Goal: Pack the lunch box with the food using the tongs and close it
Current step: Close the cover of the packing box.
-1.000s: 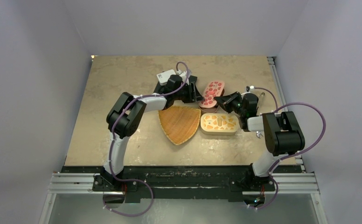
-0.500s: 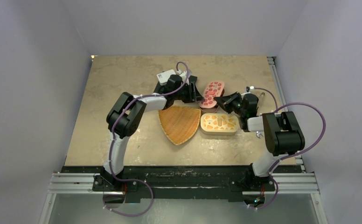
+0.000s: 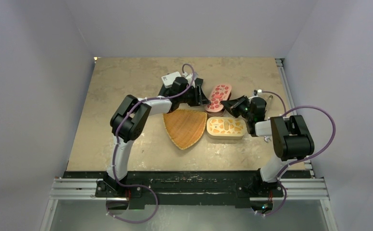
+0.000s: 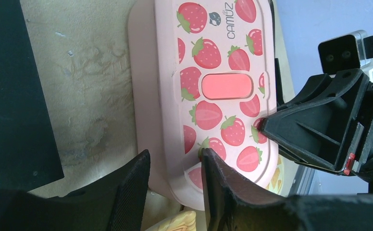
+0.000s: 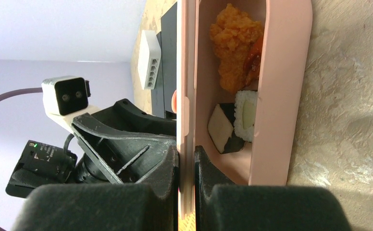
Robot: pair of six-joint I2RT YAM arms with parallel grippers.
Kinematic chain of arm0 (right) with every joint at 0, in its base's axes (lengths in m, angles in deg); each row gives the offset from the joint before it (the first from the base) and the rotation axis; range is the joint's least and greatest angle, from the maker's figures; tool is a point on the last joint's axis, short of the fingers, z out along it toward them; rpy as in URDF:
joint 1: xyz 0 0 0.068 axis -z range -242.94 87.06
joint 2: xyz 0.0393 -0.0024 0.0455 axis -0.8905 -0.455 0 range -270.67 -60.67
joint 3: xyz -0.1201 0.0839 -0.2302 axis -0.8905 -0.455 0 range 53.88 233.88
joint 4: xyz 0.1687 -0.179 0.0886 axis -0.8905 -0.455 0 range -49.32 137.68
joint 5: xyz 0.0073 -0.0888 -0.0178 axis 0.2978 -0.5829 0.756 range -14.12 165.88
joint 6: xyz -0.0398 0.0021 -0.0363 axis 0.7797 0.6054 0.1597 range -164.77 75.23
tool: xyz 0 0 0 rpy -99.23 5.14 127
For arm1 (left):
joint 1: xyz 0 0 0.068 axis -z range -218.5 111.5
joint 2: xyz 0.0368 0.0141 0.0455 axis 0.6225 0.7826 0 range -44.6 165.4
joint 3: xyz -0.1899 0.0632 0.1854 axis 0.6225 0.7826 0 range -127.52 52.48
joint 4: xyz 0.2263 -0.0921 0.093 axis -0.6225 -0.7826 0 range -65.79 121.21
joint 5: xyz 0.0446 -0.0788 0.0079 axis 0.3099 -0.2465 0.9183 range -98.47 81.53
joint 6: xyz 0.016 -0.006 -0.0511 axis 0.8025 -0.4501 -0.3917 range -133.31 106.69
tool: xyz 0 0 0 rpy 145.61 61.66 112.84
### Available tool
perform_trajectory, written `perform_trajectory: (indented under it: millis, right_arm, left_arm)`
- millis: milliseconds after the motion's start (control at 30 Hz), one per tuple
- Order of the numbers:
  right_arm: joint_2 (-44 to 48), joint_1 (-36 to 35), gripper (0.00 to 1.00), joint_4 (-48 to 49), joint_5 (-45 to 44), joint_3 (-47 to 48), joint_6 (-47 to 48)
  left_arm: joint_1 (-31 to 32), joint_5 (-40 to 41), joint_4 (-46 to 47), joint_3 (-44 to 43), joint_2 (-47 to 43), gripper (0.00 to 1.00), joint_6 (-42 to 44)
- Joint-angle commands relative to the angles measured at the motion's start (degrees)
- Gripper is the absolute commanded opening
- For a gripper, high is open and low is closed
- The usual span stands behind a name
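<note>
My right fingers (image 5: pixel 223 202) pinch the long edge of the strawberry-printed pink plastic lid (image 4: pixel 208 53), just above the pink oval lunch box (image 5: pixel 280 96) holding the food (image 5: pixel 235 48). My left fingers (image 4: pixel 127 197), spread, straddle the lid's near end.

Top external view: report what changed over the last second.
No visible change. The right pincer stays shut on the strawberry lid at its edge, the left pincer straddles the lid's end, and the wicker tray and orange-patterned box lie where they were.
</note>
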Motion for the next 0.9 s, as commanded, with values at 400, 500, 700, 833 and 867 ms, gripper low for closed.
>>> perform_trajectory:
  millis: [400,500,700,833,867]
  right_arm:
    - [-2.16,-0.29,0.13,-1.94,1.6,3.02,4.44]
    - [-1.12,-0.24,0.24,-4.45,0.45,3.84,6.09]
    - [0.82,-0.3,0.36,-8.57,-2.01,5.14,9.03]
    - [1.95,-0.24,0.4,-10.89,-3.27,6.04,10.98]
    - [2.42,-0.29,0.41,-11.63,-3.71,6.27,11.61]
  left_arm:
    - [-0.41,0.83,-1.69,-1.92,0.94,0.31,1.82]
    - [-0.34,2.02,-2.79,-1.84,0.57,0.31,2.87]
    - [-0.13,3.42,-3.8,-1.73,-0.11,0.31,4.39]
    - [0.0,3.95,-4.38,-1.81,-0.29,0.31,4.89]
    - [0.1,4.11,-4.51,-1.77,-0.23,0.31,4.93]
